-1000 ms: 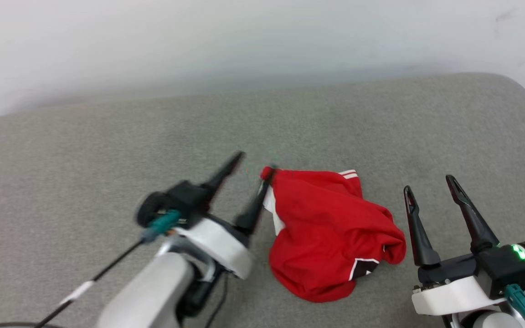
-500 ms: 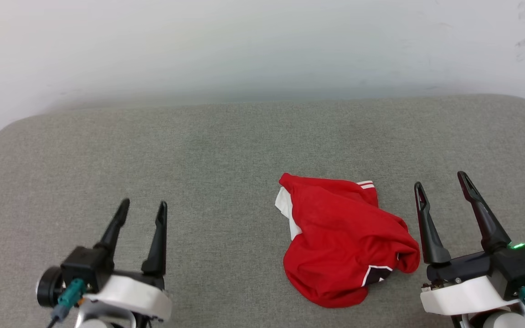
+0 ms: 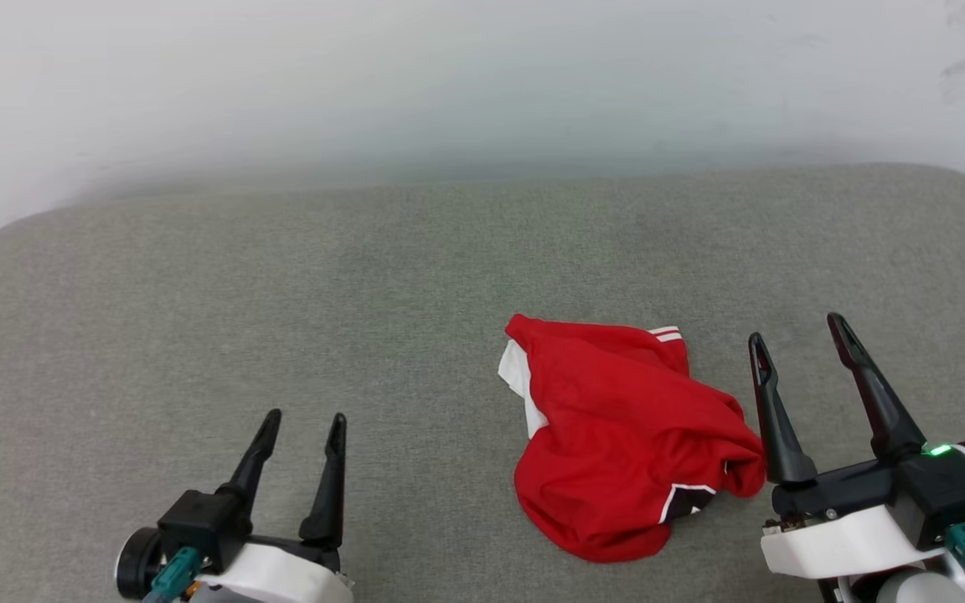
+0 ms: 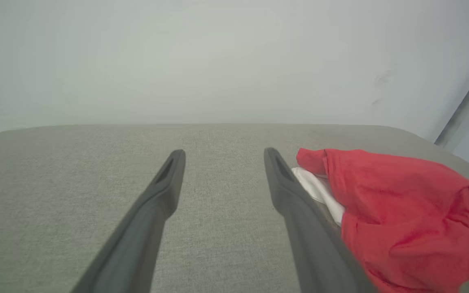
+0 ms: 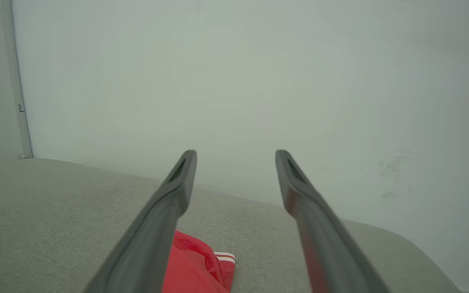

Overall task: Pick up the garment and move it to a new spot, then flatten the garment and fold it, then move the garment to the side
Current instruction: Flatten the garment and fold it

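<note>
The garment [image 3: 616, 435] lies crumpled in a red heap on the grey cushion, a white sleeve showing at its left edge and a bit of black print at its lower right. In the left wrist view the garment [image 4: 397, 211] sits right of the fingers; in the right wrist view a red corner with striped trim [image 5: 202, 264] peeks out below the left finger. My left gripper [image 3: 304, 417] is open at the lower left, well clear of the cloth. My right gripper [image 3: 794, 329] is open just right of the heap, holding nothing.
The grey cushioned surface [image 3: 281, 293] stretches wide to the left and behind the heap. A pale wall [image 3: 482, 84] runs along its far edge. The cushion's rounded corners fall away at far left and far right.
My left gripper has drawn back to the lower left. The head camera has shifted a little. The right gripper has held still.
</note>
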Tool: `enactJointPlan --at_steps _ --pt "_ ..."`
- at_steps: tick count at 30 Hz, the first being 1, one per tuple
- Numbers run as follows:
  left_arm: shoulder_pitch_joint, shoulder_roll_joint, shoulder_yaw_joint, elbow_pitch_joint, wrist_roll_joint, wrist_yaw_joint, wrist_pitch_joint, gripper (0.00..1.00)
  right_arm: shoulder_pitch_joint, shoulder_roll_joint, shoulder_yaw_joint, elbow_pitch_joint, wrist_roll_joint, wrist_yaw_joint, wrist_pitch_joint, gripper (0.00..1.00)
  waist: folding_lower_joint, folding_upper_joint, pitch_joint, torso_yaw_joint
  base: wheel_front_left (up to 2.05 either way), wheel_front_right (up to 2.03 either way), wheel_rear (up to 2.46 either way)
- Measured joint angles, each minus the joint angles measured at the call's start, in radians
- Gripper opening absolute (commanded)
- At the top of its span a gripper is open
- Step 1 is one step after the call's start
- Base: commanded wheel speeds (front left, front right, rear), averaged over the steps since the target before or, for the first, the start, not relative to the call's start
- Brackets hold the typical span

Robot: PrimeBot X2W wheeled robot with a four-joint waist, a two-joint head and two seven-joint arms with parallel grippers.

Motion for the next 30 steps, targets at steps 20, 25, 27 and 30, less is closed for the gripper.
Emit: enactJointPlan --at_steps 20,25,27,30 --pt "-0.608 0.095 -0.320 0.220 -0.147 -0.049 0.707 1.00 -0.083 0.006 0.007 -0.027 -0.011 0.000 0.000 1.00 0.0003 0.0000 0.250 -0.102 0.00 0.00 0.00" --pt "-0.697 0.094 -0.377 0.269 -0.153 -0.049 0.798 1.00 -0.095 0.006 0.005 -0.031 -0.011 0.000 0.000 1.00 0.0003 0.0000 0.316 -0.121 0.00 0.00 0.00" --pt "-0.719 0.091 -0.386 0.297 -0.149 -0.049 0.804 1.00 -0.102 0.007 0.006 -0.032 -0.012 0.000 0.000 1.00 0.0003 0.0000 0.338 -0.125 0.00 0.00 0.00" --pt "-0.744 0.084 -0.428 0.334 -0.138 -0.049 0.825 0.95 -0.107 0.007 0.006 -0.032 -0.014 0.000 0.000 1.00 0.0003 0.0000 0.361 -0.128 0.00 0.00 0.00"
